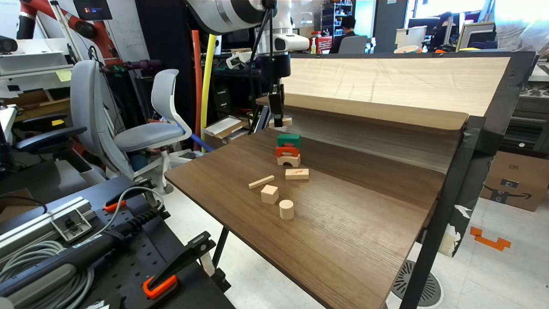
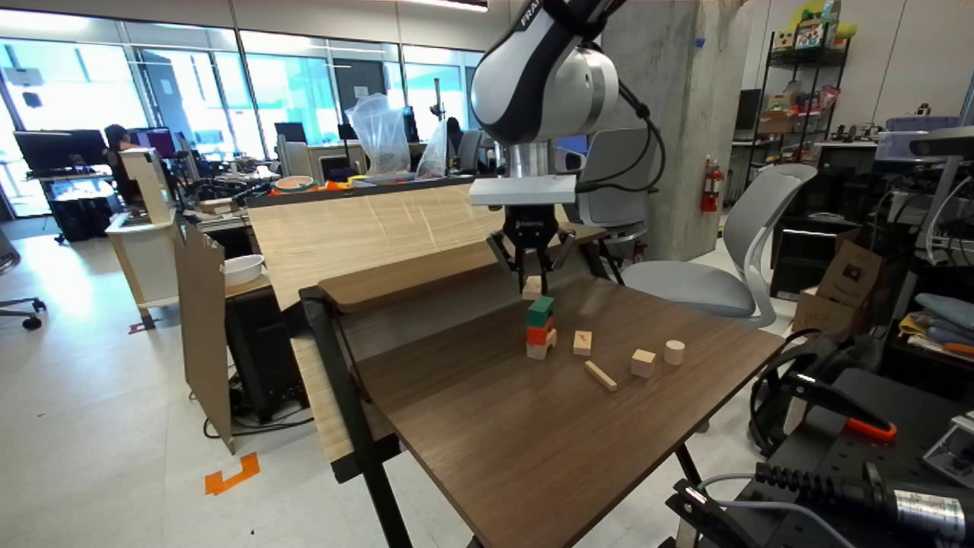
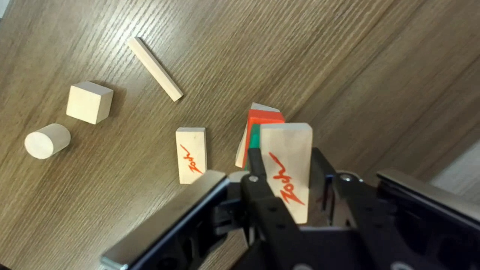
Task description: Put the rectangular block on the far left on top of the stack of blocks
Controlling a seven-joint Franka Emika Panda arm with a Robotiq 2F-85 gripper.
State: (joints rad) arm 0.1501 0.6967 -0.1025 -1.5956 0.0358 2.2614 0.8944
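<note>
Wooden rectangular block [image 3: 287, 172] pinched between our jaws, we're apparently facing placement, needing alignment, then lowering onto the far stack [image 1: 288, 149].

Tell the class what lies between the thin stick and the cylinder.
A wooden cube lies between the stick and the cylinder, seen in the wrist view and both exterior views.

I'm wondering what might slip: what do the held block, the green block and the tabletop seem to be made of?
The held block: probably bare wood; pale, matt-looking faces, with red lettering on one.
The green block: perhaps painted wood, though its even colour leaves plastic possible.
The tabletop: wood or woodgrain laminate, lightly glossy; it catches light over streaky brown grain.
</note>
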